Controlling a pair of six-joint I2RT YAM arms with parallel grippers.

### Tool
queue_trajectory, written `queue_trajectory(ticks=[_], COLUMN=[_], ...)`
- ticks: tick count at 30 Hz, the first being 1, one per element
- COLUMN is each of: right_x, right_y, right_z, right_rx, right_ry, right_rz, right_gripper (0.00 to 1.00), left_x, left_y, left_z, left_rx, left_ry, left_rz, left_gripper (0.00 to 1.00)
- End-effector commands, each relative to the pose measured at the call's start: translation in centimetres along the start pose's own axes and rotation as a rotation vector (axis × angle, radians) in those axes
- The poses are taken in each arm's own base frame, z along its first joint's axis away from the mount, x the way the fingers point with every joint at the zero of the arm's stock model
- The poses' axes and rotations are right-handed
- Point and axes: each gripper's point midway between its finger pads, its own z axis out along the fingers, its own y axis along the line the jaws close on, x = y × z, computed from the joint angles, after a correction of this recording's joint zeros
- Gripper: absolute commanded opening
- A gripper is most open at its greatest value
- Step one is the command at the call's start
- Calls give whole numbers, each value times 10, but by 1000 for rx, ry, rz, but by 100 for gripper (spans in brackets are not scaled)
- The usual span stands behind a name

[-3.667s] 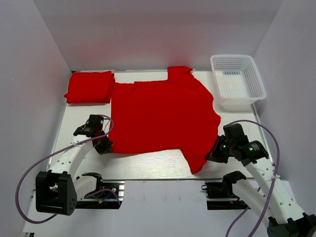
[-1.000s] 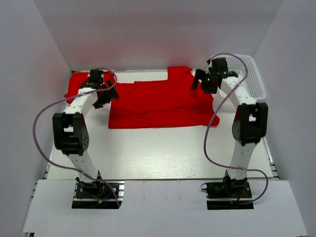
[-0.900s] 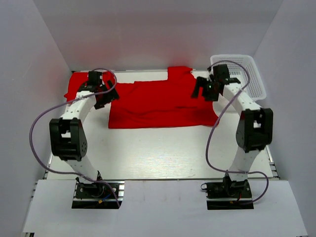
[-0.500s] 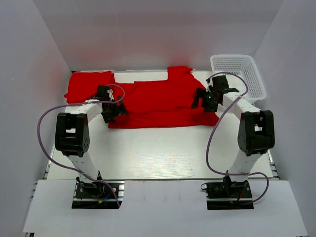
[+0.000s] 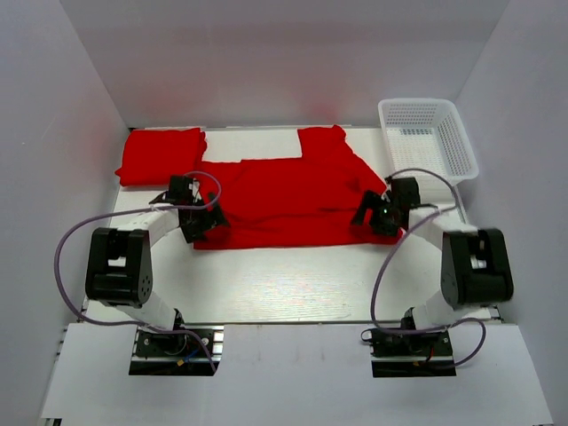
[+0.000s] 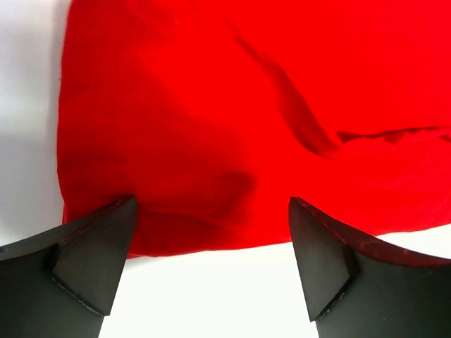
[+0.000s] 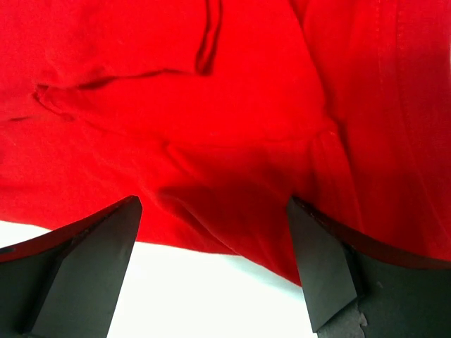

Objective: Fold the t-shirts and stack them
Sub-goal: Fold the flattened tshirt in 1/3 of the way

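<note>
**At worktop centre: both end effectors wide over one red t-shirt**

Across the middle of the worktop (image 5: 293,275) lies a red t-shirt (image 5: 284,191), spread as a broad, wrinkled band with one sleeve pointing to 12 o'clock. At 10 o'clock from it sits a folded t-shirt (image 5: 161,155), a compact red pad whose corner touches the spread one or lies just beside it. At 2 o'clock stands a white mesh basket (image 5: 428,142), close to the cloth but apart from it.

The left end effector (image 5: 200,222) sits low at the spread shirt's 8 o'clock corner. Its fingers (image 6: 91,260) stand wide apart astride the near hem, with nothing between them. The right end effector (image 5: 374,213) is at the 4 o'clock corner, jaws just as wide and empty above creased, overlapping layers of cloth. Each arm's purple cable (image 5: 84,235) loops in the air beside it, off the cloth.
</note>
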Motion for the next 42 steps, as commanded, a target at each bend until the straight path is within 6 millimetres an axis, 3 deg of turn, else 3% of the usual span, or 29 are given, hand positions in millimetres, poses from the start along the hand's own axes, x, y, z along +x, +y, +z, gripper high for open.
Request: queue_trajectory(ticks=[1,3,4,6,7,8,9,11,13,14,16,23,28,42], right_x=[94,122,111,137,123,126,117,102,78,78,59,33,40,42], right_y=[-42,-49,-46,-46,-34,-30,-23,-11,3,9,23,34,35,30], right_z=[-24,-36,-49,-59,-70,-75,-82,-93,-103,-102,-106,-87,-64,-25], right_rx=[167,205,202,191,133,111,83,34,-3,-30,-73,-107,-146,-164], right_ry=[166,204,120,166,89,96,54,16,-28,-1,-36,-28,26,85], right_rz=[147,207,191,203,180,171,146,93,28,16,-22,-78,-84,-65], right_gripper=[90,90,90,90,90,90,90,90,90,90,90,90,90,89], left_x=[84,96,106,113,114,113,108,83,63,48,34,7,0,10], left_y=[47,50,55,56,49,45,42,25,20,12,11,7,3,19], left_z=[-19,-35,-44,-56,-66,-71,-76,-90,-99,-107,-110,-111,-110,-99], left_rx=[-177,-179,-209,-212,-176,-155,-141,-91,-102,-95,-113,-132,-116,-182], left_ry=[241,243,267,272,259,248,225,135,66,25,-14,-69,-99,-60], left_rz=[-70,-70,-84,-85,-84,-66,-51,-29,-15,-7,-2,-6,-12,-30], left_gripper=[100,100,100,100,100,100,100,100,100,100,100,100,100,100])
